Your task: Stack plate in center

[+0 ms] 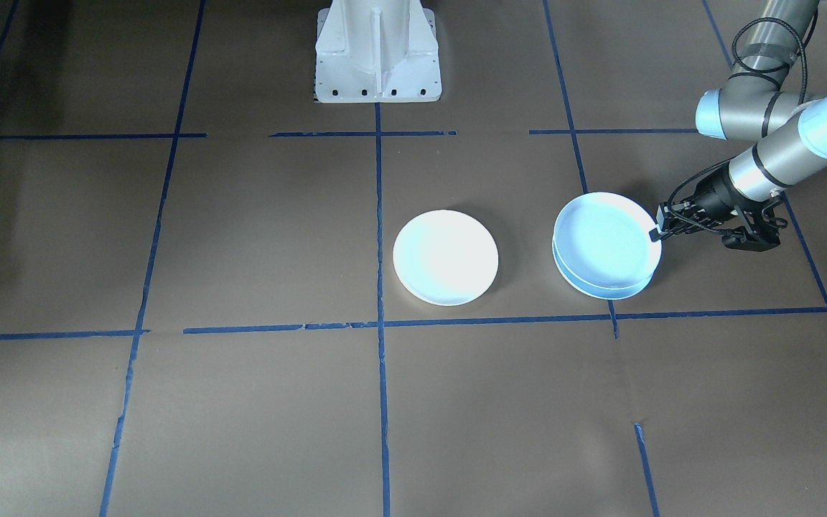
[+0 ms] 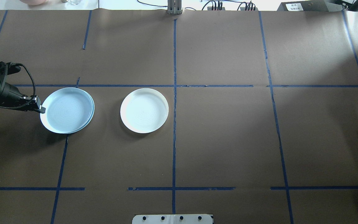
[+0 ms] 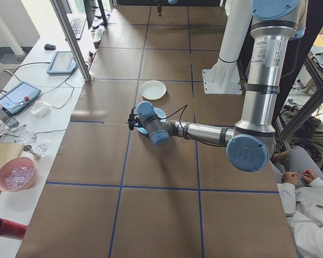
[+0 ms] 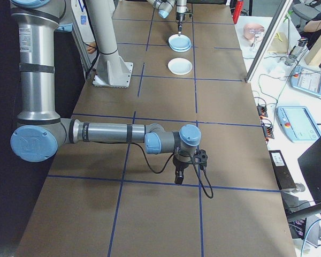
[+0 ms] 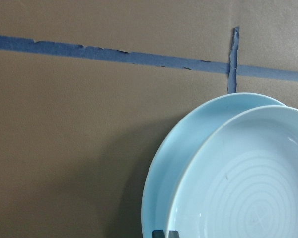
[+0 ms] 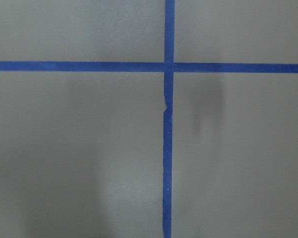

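The left gripper (image 1: 656, 231) is clamped on the rim of the top blue plate (image 1: 606, 241), raised off the lower blue plate (image 1: 604, 286); carrying it onto the center plate (image 1: 446, 257) remains; the right gripper's state I cannot tell.

Bare brown table paper (image 2: 228, 140) surrounds the round white centre plate (image 2: 144, 110); two stacked pale-blue plates (image 2: 67, 110) lie well apart, toward the robot's left.
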Action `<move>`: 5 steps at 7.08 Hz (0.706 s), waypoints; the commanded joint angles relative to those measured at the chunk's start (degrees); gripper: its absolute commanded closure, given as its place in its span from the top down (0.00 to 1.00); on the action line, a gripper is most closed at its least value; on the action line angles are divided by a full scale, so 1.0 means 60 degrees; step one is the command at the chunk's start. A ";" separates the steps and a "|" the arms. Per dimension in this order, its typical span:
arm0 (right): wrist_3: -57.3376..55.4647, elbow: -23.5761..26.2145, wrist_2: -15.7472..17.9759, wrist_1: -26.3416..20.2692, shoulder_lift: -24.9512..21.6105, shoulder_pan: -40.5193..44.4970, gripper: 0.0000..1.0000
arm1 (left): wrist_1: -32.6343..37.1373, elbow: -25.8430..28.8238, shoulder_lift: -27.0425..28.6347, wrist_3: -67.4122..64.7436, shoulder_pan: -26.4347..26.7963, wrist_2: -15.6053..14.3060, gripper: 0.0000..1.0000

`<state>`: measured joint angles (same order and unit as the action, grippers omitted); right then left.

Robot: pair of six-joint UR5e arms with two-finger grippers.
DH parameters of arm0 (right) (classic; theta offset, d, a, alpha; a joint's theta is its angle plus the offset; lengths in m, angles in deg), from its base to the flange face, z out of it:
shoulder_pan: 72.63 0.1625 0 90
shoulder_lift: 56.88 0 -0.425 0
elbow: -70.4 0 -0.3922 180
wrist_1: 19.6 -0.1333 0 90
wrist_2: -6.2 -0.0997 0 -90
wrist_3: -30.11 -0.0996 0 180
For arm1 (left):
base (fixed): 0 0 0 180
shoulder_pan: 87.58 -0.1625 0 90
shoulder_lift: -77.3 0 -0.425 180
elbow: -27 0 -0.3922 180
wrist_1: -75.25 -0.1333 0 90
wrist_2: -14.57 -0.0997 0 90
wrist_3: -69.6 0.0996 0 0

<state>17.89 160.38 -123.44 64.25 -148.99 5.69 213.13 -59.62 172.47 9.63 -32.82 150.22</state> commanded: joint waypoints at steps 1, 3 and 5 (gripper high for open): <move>0.0000 0.0003 0.0000 0.0000 0.0000 0.0000 1.00 | -0.0011 0.0023 0.0030 0.0005 0.0013 -0.0092 0.00; 0.0000 0.0003 0.0000 0.0000 0.0000 0.0000 1.00 | -0.0011 0.0023 0.0045 0.0005 0.0013 -0.0151 0.00; 0.0000 0.0003 0.0000 0.0000 0.0000 0.0000 1.00 | -0.0011 0.0038 0.0045 0.0005 0.0013 -0.0152 0.17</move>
<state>17.89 160.39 -123.44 64.25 -149.00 5.68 213.07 -59.46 172.74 9.66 -32.74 149.34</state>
